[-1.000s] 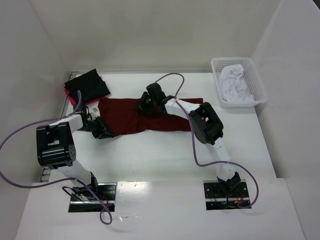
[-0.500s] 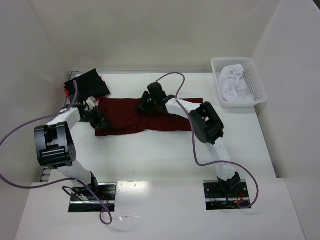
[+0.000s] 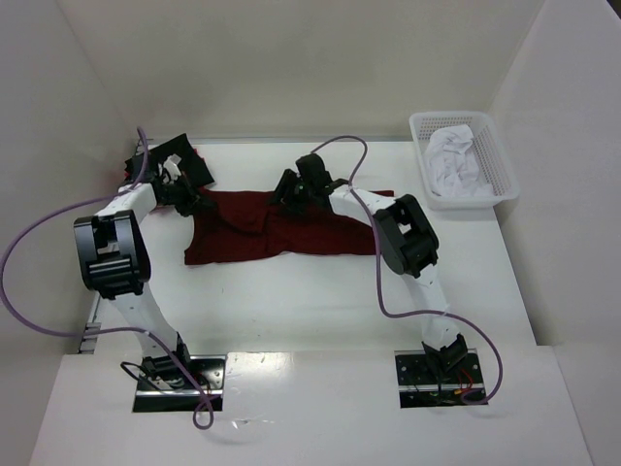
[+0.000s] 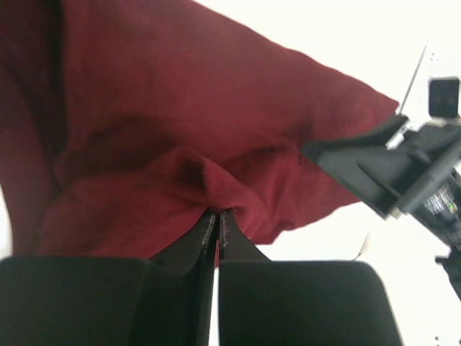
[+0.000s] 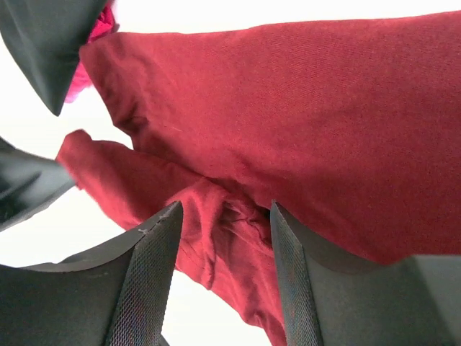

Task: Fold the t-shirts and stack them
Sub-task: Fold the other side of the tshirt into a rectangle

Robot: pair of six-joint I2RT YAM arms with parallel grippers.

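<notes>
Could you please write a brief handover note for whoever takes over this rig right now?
Left gripper: shut on the maroon t-shirt, pinching a fold near its left end.
Right gripper: jaws apart, straddling a bunched fold in from the shirt's far edge.
Black t-shirt lies folded at far left, atop a pink one.
Done: two folded.
Left: finish folding the maroon, stack it.

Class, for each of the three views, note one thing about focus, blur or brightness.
Top external: evenly lit and sharp, with the white table very bright. Left wrist: the left gripper is dark and soft, the background washed out. Right wrist: the maroon t-shirt is fairly sharp, the table behind it blown out white.
</notes>
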